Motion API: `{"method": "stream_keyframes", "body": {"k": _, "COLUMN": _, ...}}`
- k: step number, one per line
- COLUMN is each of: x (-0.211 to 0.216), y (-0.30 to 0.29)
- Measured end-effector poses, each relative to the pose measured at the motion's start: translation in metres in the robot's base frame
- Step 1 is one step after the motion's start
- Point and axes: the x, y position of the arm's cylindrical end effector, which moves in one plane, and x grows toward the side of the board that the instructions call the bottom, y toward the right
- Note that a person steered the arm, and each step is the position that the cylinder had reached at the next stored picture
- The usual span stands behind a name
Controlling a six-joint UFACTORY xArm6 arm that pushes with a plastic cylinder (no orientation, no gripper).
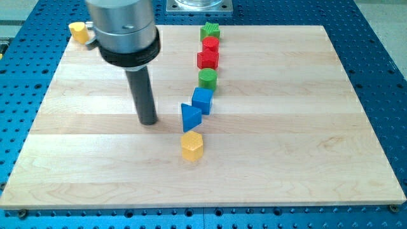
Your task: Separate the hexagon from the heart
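Observation:
A yellow hexagon (191, 145) lies near the middle of the wooden board (76, 159), at the bottom end of a line of blocks. A yellow heart (78, 31) sits far away at the board's top left corner. My tip (148, 121) rests on the board to the left of a blue triangle (189, 117), and up and to the left of the hexagon, touching neither.
Above the hexagon a line of blocks runs up the view: the blue triangle, a blue block (203, 100), a green cylinder (207, 79), a red block (208, 60), a red cylinder (210, 44) and a green star (210, 30). A blue perforated table (381, 76) surrounds the board.

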Motion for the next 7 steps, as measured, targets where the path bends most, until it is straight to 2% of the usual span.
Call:
{"method": "stream_keyframes", "body": {"k": 2, "x": 0.001, "y": 0.054}}
{"method": "stream_keyframes", "body": {"k": 3, "x": 0.001, "y": 0.051}}
{"method": "stream_keyframes", "body": {"k": 4, "x": -0.003, "y": -0.056}}
{"method": "stream_keyframes", "body": {"k": 5, "x": -0.074, "y": -0.165}}
{"method": "stream_keyframes", "body": {"k": 6, "x": -0.106, "y": -0.215}}
{"method": "stream_keyframes", "body": {"k": 7, "x": -0.158, "y": -0.217}}
